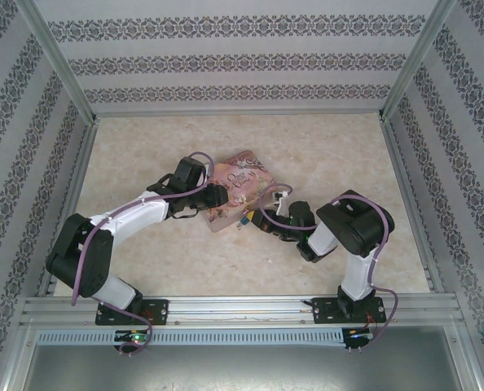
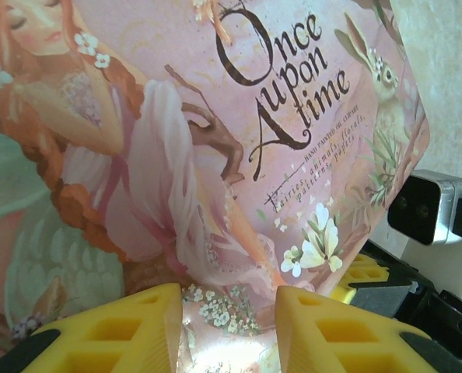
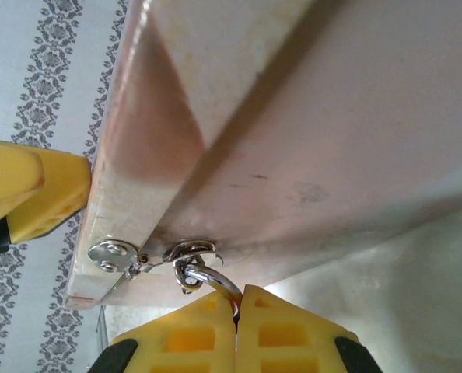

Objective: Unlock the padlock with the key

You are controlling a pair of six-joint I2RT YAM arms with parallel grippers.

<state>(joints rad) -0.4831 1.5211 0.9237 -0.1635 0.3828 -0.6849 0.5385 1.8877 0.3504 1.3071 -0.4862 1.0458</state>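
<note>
A pink illustrated tin (image 2: 215,155) lies flat on the table, and my left gripper (image 2: 229,299) is part open, both yellow fingers on top of its lid. In the top view the left gripper (image 1: 216,195) sits at the left side of the tin (image 1: 242,183). The padlock's silvery shackle (image 3: 215,278) hangs through the tin's metal hasp (image 3: 192,252). My right gripper (image 3: 239,299) is shut on the padlock's shackle. A small blue speck of the padlock (image 1: 246,217) shows at the tin's near edge, by the right gripper (image 1: 258,220). The key is hidden.
Patterned walls (image 1: 226,57) and metal frame posts (image 1: 405,73) enclose the pale table (image 1: 323,155). The right wrist's camera housing (image 2: 429,206) hangs close beside the tin's corner. A yellow finger of the left gripper (image 3: 29,190) presses the tin's lid.
</note>
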